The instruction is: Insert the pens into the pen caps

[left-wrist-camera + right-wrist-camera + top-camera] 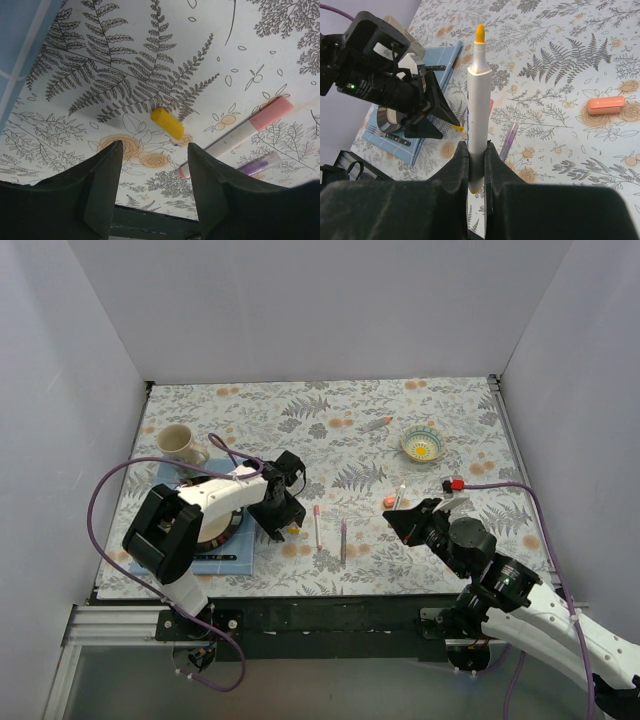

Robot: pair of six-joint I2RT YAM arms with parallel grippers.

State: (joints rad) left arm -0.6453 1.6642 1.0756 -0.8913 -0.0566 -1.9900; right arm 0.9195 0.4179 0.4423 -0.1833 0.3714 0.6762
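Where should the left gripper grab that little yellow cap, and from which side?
Probably across its round middle, from above: the yellow cap lies flat with bare table either side, so the left gripper can straddle its width with open fingers.

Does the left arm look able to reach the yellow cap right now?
Probably yes. The left gripper is open and hangs just above the yellow cap, which lies flat with nothing over it. The white-pink pen lies close beside it but apart, so it should not block a grasp.
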